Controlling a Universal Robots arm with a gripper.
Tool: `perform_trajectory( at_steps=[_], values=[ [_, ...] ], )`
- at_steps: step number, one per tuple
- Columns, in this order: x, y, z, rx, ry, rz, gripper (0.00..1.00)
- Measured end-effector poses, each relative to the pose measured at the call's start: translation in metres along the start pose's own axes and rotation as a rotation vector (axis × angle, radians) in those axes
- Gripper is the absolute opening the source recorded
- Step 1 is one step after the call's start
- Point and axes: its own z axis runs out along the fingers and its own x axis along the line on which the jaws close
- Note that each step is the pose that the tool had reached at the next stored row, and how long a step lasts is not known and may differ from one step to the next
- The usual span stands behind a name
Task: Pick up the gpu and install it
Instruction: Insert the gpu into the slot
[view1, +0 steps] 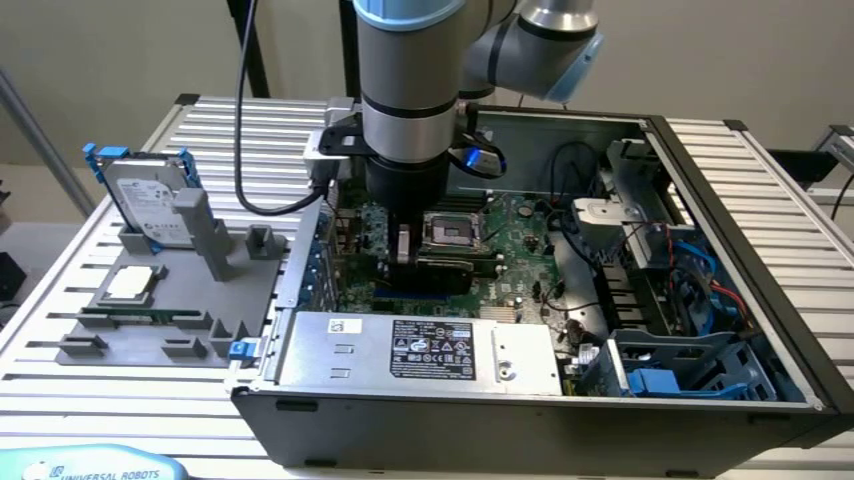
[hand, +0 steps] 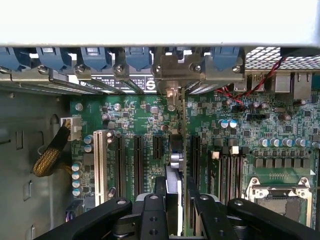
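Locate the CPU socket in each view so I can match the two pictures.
Exterior view: the CPU socket sits near the picture's middle, inside the open case, just to the exterior view's right of the arm's lower end.
Wrist view: the CPU socket lies to one side of the gpu, which the hand grips edge-on.
Shared landmark: the green motherboard that carries the socket.

A matt black tool (hand: 175, 212) is seen, a bright metal bracket (hand: 175, 67) on the gpu (hand: 172, 185), and a ribbed metal bench (view1: 80, 400).
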Motion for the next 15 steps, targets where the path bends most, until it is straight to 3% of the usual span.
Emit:
perform_trajectory(
  at_steps=[15],
  values=[
    [0.0000, 0.0000, 0.0042, 0.0000, 0.0038, 0.000, 0.27]
  ],
)
